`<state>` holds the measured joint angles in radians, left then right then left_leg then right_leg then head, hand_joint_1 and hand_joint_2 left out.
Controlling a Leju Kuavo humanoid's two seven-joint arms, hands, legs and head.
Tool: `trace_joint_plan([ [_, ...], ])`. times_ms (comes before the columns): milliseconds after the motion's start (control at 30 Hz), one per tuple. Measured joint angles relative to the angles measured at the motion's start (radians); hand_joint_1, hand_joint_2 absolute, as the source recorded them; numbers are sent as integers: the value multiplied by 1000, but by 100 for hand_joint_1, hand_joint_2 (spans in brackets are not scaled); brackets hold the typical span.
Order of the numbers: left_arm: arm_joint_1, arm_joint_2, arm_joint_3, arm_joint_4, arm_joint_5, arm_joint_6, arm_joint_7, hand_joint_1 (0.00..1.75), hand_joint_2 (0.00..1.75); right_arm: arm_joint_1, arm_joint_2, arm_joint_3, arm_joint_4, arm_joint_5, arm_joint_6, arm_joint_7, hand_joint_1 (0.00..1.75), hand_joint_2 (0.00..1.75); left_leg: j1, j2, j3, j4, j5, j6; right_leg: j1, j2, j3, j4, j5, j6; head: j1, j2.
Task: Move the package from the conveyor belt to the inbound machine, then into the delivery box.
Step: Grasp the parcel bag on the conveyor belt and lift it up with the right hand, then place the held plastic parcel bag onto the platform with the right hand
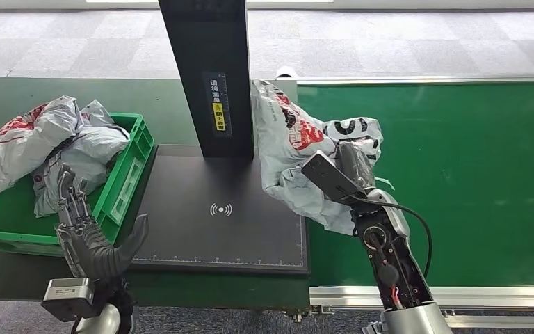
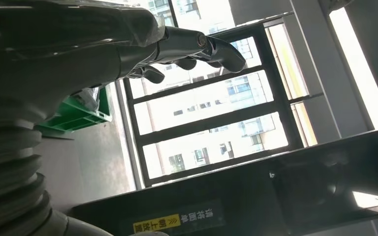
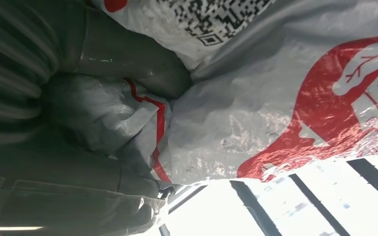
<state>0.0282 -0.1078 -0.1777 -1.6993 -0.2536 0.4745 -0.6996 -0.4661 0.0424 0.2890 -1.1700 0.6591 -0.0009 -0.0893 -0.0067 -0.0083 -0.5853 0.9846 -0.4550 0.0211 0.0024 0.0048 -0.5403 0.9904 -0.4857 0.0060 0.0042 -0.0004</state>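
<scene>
right hand (image 1: pixel 348 174) grips the grey package (image 1: pixel 292 149) beside the scanner platform (image 1: pixel 222 209); left hand (image 1: pixel 87 226) spread, holding nothing.

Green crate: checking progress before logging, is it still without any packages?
No, two grey packages already lie in the green crate in the head view.

1. Floor (image 1: pixel 403 42): grey carpet tiles in alternating light and darker squares, lying beyond the work surfaces.
2. Bright strip along the far edge of the floor, apparently daylight or a pale wall base; cannot tell which.
3. Window wall (image 2: pixel 211 118): large panes in dark frames, divided by horizontal and vertical bars.
4. Buildings (image 2: pixel 216 142) with rows of windows show through the glass.
5. Light: strong daylight, glass overexposed.
6. Window bars (image 3: pixel 305 191) also seen against white glare.
</scene>
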Motion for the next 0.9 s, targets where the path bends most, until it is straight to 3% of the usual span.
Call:
trace_joint_plan([
  [167, -9, 8, 7, -16, 1, 8, 0, 0, 175, 0, 3, 50, -33, -21, -1, -9, 175, 175, -1, -1, 0, 0, 0, 0, -1, -1, 1, 0, 0, 0, 0, 0],
  [267, -25, 12, 8, -15, 11, 6, 0, 0, 175, -3, 12, 77, -33, -99, 96, -35, 175, 175, -1, -1, 0, 0, 0, 0, -1, -1, 0, 0, 0, 0, 0, 0],
  [400, -85, 15, 18, 12, 49, -12, 15, 0, 175, -31, 72, 155, 41, -228, 216, -59, 175, 175, 0, 0, 0, 0, 0, -1, 1, 0, 0, 0, 1, -1, 0, 0],
  [567, -134, 16, 36, 35, 71, -23, 42, 0, 175, -70, 162, 255, 169, -278, 214, -38, 175, 175, 2, 0, 0, 0, 1, -2, 2, 0, -1, 1, 1, -2, 0, 0],
  [700, -153, 17, 46, 48, 73, -23, 52, 0, 175, -91, 193, 295, 245, -306, 210, -31, 175, 175, 2, 0, 0, 0, 1, -2, 2, 0, -1, 1, 0, -2, 0, 0],
  [733, -156, 17, 49, 51, 72, -24, 54, 0, 175, -97, 196, 299, 260, -311, 211, -32, 166, 175, 2, 0, -1, 0, 1, -2, 1, 0, -1, 1, 0, -2, 0, 0],
  [833, -164, 16, 54, 58, 70, -24, 56, 0, 175, -110, 201, 310, 294, -316, 212, -32, 35, 175, 1, 0, -1, 0, 1, -2, 1, 0, 0, 1, 0, -2, 0, 0],
  [867, -165, 16, 56, 60, 68, -24, 56, 0, 175, -114, 203, 312, 304, -314, 208, -31, 0, 175, 1, 0, -1, 0, 1, -2, 1, 0, 0, 1, 0, -2, 0, 0],
  [900, -166, 16, 57, 62, 65, -24, 56, 0, 175, -117, 205, 313, 313, -312, 201, -30, 0, 175, 1, 0, -1, 0, 1, -2, 1, 0, 0, 1, 1, -2, 0, 0],
])
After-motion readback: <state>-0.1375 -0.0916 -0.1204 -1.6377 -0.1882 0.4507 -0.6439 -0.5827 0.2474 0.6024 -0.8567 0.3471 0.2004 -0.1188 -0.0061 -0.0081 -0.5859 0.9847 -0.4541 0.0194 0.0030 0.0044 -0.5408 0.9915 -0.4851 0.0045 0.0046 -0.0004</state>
